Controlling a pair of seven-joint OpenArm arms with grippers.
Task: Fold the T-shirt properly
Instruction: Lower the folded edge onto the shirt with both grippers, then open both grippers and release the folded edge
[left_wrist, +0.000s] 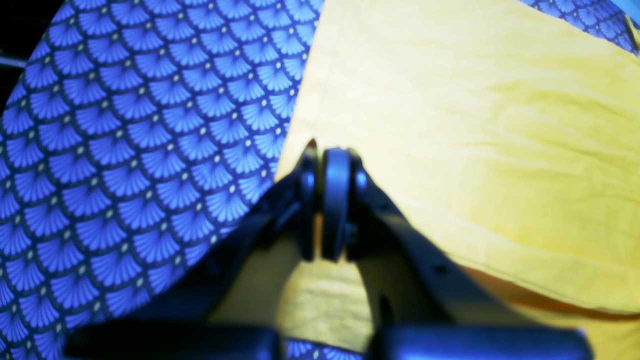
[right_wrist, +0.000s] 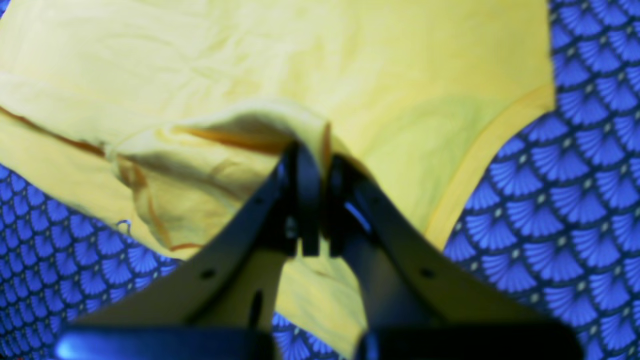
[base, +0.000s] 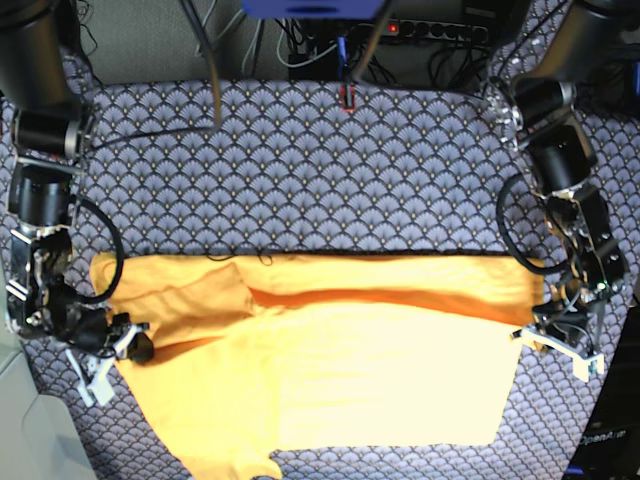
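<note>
The yellow-orange T-shirt (base: 380, 370) lies spread across the near half of the table, with its far edge folded into a long straight band. My left gripper (left_wrist: 330, 152) is shut on the shirt's edge at the right side of the base view (base: 528, 328), where the fabric (left_wrist: 475, 125) meets the patterned cloth. Over at the shirt's left end, near the sleeve, my right gripper (right_wrist: 316, 150) is shut on a raised fold of the fabric (right_wrist: 300, 60); the base view shows it low over the table (base: 138, 345).
A blue-grey scallop-patterned cloth (base: 350, 180) covers the table under the shirt. Cables and a power strip (base: 440, 25) run along the far edge. Both arm columns stand at the table's left and right sides. A grey floor strip (base: 20, 420) shows at the lower left.
</note>
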